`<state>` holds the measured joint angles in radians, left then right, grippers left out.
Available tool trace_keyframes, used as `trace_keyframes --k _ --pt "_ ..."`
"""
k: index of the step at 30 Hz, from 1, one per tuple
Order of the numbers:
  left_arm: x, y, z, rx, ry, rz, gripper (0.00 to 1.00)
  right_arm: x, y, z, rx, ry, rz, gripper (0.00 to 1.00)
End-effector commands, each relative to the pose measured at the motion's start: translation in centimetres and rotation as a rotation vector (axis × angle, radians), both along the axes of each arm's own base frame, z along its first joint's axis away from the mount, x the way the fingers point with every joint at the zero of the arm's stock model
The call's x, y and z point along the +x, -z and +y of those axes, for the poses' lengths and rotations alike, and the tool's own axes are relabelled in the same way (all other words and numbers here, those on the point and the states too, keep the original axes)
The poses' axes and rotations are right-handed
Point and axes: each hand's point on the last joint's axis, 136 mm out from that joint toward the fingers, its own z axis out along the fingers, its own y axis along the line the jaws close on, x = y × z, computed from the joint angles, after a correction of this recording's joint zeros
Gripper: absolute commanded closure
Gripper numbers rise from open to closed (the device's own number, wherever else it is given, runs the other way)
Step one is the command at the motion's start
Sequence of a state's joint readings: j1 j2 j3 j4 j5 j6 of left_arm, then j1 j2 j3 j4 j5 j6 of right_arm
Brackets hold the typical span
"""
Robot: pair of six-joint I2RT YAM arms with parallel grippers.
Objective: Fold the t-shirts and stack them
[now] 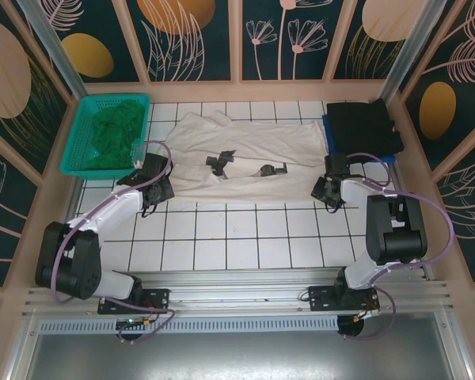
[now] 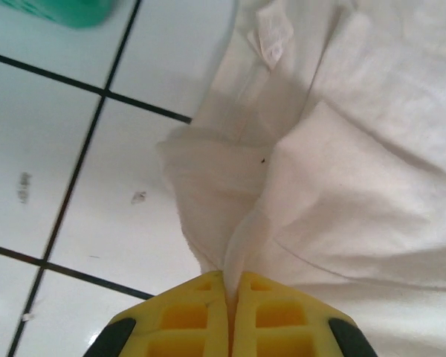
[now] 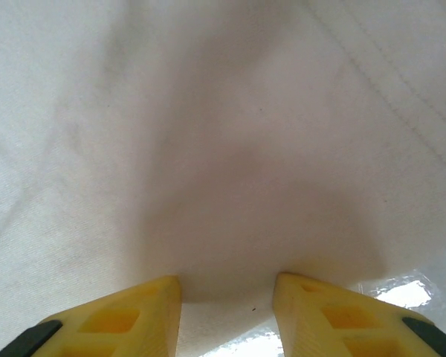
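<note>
While my left hand pinches a fold of the large cream-white cloth t-shirt, my right hand is spread. Lifting now could skew it.

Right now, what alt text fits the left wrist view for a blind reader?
Two yellow jaws, pressed together, pinch a fold of a cream-white t-shirt rumpled on a white tiled table. A teal basket corner shows top left.

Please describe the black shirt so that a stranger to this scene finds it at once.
Start at the white tiled table, seen from above, and go to its far right corner. The black shirt lies there. It alone is folded flat; the cream shirt is spread out mid-table, the green shirt crumpled in a basket.
</note>
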<state>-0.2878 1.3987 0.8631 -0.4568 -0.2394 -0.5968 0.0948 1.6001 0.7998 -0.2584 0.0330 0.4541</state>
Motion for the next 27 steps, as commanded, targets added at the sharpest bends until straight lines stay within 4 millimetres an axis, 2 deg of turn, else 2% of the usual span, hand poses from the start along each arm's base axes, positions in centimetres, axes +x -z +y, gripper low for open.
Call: trace_keyframes --k 1,4,8,10,12,14,17,19,21,23,26,27 --pt "-1.0 -1.1 2.0 0.071 -0.051 0.022 1.0 -3.2 1.5 -1.4 -0.041 0.035 0.108 0.6" --pt "-1.6 -0.2 1.9 0.063 -0.049 0.051 0.98 -3.6 1.2 -1.4 -0.039 0.036 0.114 0.6" --pt "-2.8 0.8 2.0 0.056 -0.056 0.091 0.83 -3.9 -1.2 -1.3 -0.044 0.035 0.078 0.6" --pt "-3.2 0.7 2.2 0.059 -0.062 0.095 0.65 -3.5 -2.8 -1.1 -0.04 0.032 0.034 0.6" --pt "-3.1 0.1 2.4 0.071 -0.07 0.087 0.63 -2.7 -4.6 -0.8 -0.029 0.024 -0.024 0.6" --pt "-2.9 -0.6 2.7 0.088 -0.077 0.079 0.57 -1.8 -5.6 -0.3 -0.014 0.007 -0.066 0.59" --pt "-1.9 -1.5 2.4 0.082 -0.068 0.052 0.5 -0.4 -5.6 0.4 0.01 -0.012 -0.096 0.59" --pt "-0.4 -1.7 0.7 0.018 -0.016 0.019 0.49 0.5 -4.8 0.7 0.017 -0.02 -0.091 0.59" --pt "1.9 -1.7 -2.3 -0.082 0.068 -0.017 0.5 1.4 -3.7 0.8 0.012 -0.025 -0.077 0.59" --pt "3.9 -1.7 -4.5 -0.099 0.12 -0.023 0.49 2.0 -2.4 0.5 -0.011 -0.02 -0.053 0.6" --pt "7.2 -0.6 -8.4 -0.12 0.214 -0.001 0.49 2.0 -0.1 -0.4 -0.053 -0.001 0.005 0.61" --pt "8.1 0.4 -9.3 -0.125 0.237 0.017 0.49 1.8 0.8 -0.7 -0.059 0.004 0.029 0.61"
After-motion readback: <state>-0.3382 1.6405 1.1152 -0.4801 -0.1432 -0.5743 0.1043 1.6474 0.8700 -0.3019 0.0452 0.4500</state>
